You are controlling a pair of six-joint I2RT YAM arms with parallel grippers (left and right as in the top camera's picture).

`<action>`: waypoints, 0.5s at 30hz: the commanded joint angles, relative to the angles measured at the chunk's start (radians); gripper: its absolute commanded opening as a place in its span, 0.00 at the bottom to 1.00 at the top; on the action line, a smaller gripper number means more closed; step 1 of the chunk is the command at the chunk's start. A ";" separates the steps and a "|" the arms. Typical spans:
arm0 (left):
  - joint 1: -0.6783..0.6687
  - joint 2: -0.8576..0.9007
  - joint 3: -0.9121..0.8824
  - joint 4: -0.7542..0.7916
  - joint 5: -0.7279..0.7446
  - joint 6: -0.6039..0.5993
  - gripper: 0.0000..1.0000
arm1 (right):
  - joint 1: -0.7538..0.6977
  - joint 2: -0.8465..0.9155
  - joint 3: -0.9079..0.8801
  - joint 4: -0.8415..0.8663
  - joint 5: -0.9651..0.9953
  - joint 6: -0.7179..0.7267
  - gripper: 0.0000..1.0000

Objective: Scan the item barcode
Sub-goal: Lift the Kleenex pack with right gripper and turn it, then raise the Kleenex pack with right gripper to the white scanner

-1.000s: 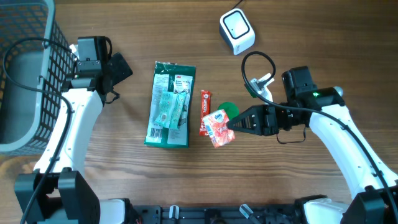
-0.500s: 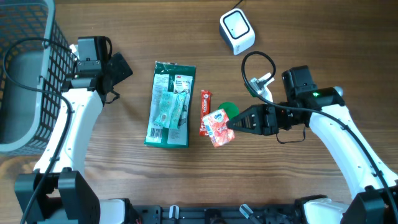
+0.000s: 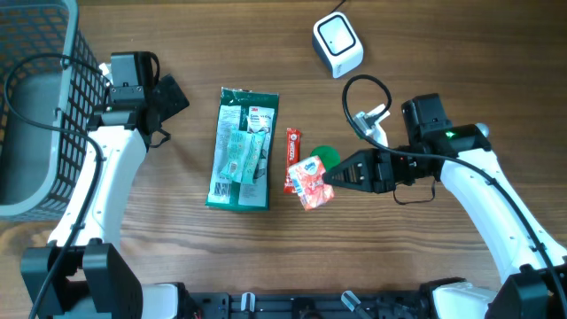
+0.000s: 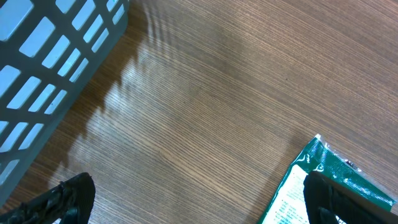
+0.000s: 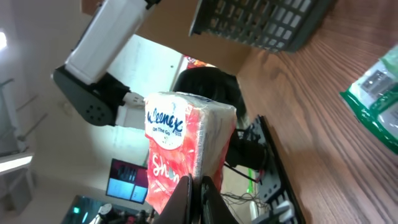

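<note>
1. The tissue pack (image 3: 312,182), red and white with "Kleenex" printed on it, is gripped by the right jaws, which are clenched on one edge of it.
2. In the right wrist view the pack (image 5: 186,155) stands up from the closed jaws with its printed face towards the camera.
3. From overhead the pack overlaps the lower end of a red snack bar (image 3: 292,159) and part of a green round object (image 3: 326,155). It is held well above them and does not touch them.
4. The white scanner (image 3: 337,42) sits at the far side of the tabletop (image 3: 443,53), well apart from the pack.
5. A green packet (image 3: 242,148) lies flat just left of the snack bar, and pale green pieces show through its front.
6. A grey mesh basket (image 3: 35,106) stands at the left edge, partly cut off by the frame. Only its grey floor shows inside, and a black cable (image 3: 27,71) arcs over its opening.
7. The left jaws are released and spread wide. In the left wrist view their dark tips sit at the two lower corners with mostly bare wood between them.
8. That view also shows the basket wall (image 4: 43,56) at upper left and a corner of the green packet (image 4: 311,180) at lower right.
</note>
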 commanded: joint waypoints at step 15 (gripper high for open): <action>0.003 0.000 0.012 0.000 0.002 -0.017 1.00 | -0.002 -0.019 0.016 0.271 0.396 0.381 0.04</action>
